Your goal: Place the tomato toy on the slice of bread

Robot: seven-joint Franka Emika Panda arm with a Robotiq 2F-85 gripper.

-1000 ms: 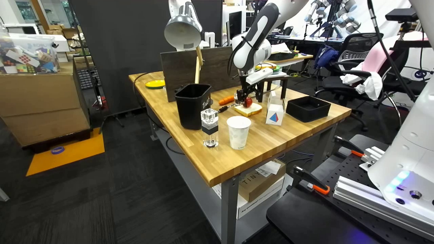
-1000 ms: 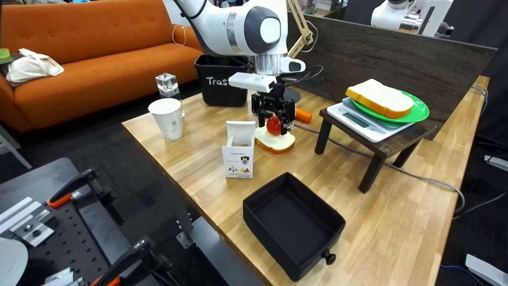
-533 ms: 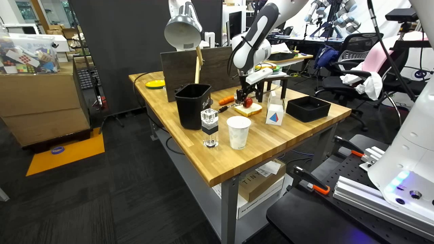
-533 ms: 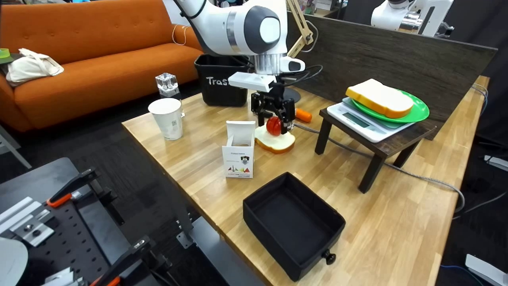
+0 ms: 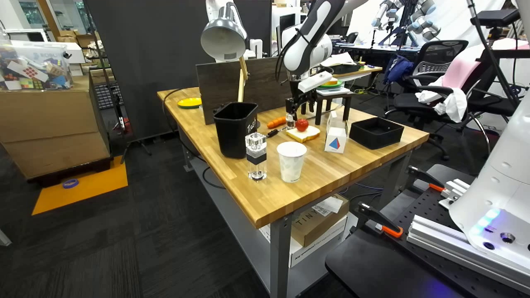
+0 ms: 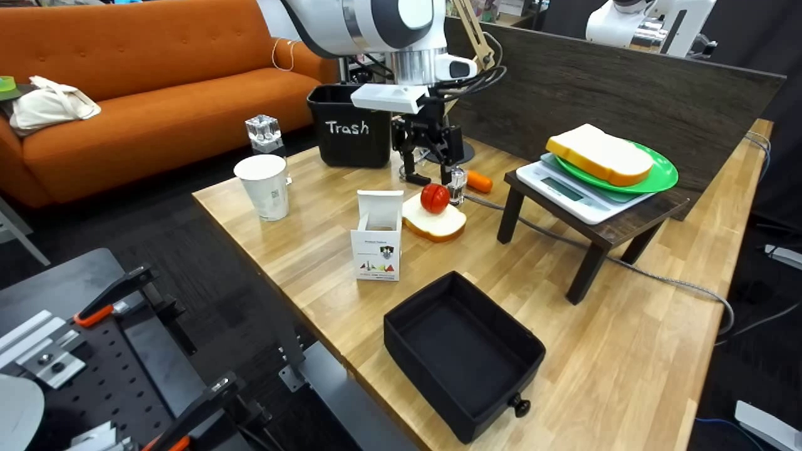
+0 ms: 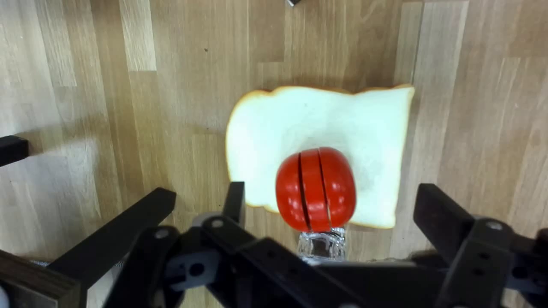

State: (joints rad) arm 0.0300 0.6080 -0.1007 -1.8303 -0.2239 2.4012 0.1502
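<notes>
working from a distance, i hold the gripper above a wooden table, its fingers spread wide and clear of the tomato toy, which sits on top of the slice of bread. in the wrist view, two narrow cuts run across the toy's glossy red skin, and the pale bread beneath shows on both its left and right. both exterior views put the toy toward the far side of the slice, which lies flat on the tabletop. in an exterior view, a small clear piece stands just to the right of the toy; whether they touch, i cannot tell. an orange carrot lies close by, farther right. at far left i have a black bin lettered "trash," and, nearer and farther left, an upright white cup. an open white carton stands to the near left of the slice, and a black tray with a knob sits nearest the camera. to the right, a low dark stand bears a scale, a green plate and a thicker slice, stacked in that order from the bottom up.
</notes>
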